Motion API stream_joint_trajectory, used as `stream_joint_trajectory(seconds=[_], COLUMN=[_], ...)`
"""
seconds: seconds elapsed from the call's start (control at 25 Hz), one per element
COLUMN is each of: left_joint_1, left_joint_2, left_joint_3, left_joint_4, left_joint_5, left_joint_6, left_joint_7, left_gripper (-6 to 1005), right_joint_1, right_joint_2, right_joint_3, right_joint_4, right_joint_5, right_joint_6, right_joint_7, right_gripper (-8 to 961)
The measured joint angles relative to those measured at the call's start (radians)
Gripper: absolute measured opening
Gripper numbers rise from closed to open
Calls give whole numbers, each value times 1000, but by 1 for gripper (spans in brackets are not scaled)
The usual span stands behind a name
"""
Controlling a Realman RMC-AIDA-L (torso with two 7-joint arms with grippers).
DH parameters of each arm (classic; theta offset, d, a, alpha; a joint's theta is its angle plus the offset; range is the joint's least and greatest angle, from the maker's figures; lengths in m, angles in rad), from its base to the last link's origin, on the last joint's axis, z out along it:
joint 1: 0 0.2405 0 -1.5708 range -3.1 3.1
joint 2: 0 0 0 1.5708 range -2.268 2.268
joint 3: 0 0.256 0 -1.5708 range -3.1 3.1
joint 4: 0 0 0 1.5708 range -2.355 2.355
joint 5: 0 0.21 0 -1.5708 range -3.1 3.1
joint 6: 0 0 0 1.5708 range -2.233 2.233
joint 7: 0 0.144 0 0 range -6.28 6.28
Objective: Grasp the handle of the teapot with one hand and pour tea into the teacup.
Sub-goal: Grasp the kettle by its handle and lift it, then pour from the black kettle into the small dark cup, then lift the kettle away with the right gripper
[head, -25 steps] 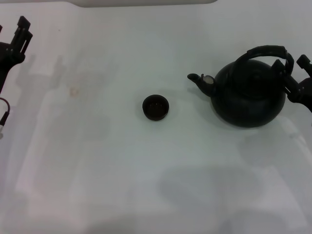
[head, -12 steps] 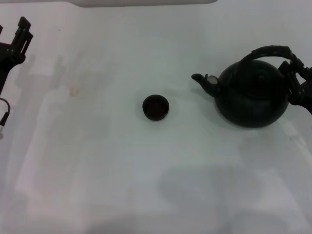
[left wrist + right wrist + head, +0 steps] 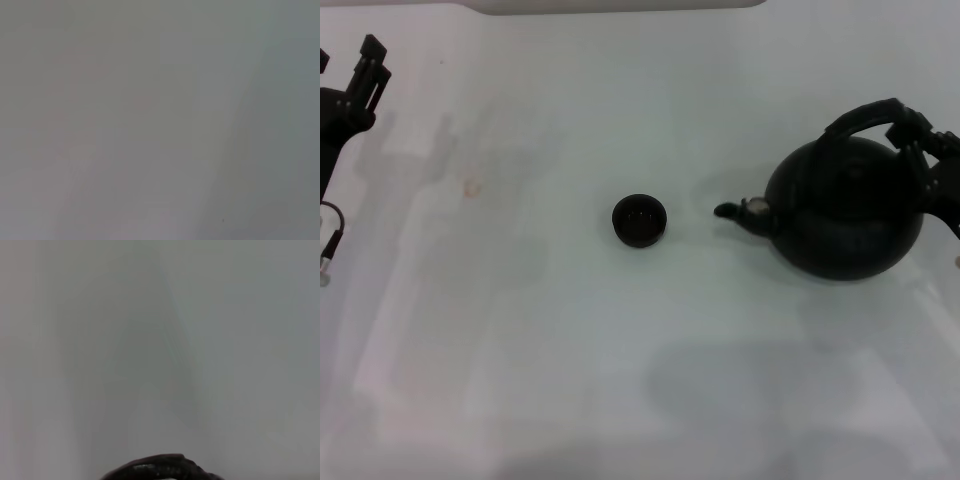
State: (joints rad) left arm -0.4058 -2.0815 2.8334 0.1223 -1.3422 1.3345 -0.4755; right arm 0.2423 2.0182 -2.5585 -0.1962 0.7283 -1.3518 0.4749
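Observation:
The teapot (image 3: 845, 215) is at the right in the head view, tilted so its spout (image 3: 730, 210) points left and slightly down. My right gripper (image 3: 920, 135) is shut on the right end of the arched handle (image 3: 865, 115). The teacup (image 3: 640, 220) stands at the table's middle, a clear gap left of the spout tip. The right wrist view shows only a dark curved piece of the teapot (image 3: 160, 468) at its edge. My left gripper (image 3: 345, 62) is parked at the far left, open and empty.
The white table (image 3: 570, 350) runs under everything. A faint brownish stain (image 3: 472, 187) marks it left of the cup. A cable (image 3: 330, 235) hangs at the left edge. The left wrist view shows only plain grey surface.
The teapot has tipped forward in my right gripper: its spout dropped and swung toward the cup, and the body shifted slightly right. The cup and left arm have not moved.

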Motion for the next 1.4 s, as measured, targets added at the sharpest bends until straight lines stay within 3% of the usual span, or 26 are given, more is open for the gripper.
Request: stream_joint_trajectory(seconds=[0.36,0.6,1.0,1.4], left_joint_1=[1,5,18,22], left_joint_2=[0,0,0,0], left_joint_3=[6,8,8,9], left_joint_4=[4,16,28,28], left_joint_5=[1,13,23,36], left_joint_6=[-1,-3,-4,-23], left_joint_7=[0,-1,-2,-2], left_gripper=[760,760,760,760], right_joint_1=[62,129,148,150], right_joint_2=[-2,0,0,1], right_joint_3=[0,3,7,0], right_joint_4=[-25,-82,-113,-123], right_joint_5=[-55,-64,-64,-76], right_joint_6=[-47,26,56,58], right_joint_7=[-14,-171,-403,-512], right_gripper=[179,175,169,161])
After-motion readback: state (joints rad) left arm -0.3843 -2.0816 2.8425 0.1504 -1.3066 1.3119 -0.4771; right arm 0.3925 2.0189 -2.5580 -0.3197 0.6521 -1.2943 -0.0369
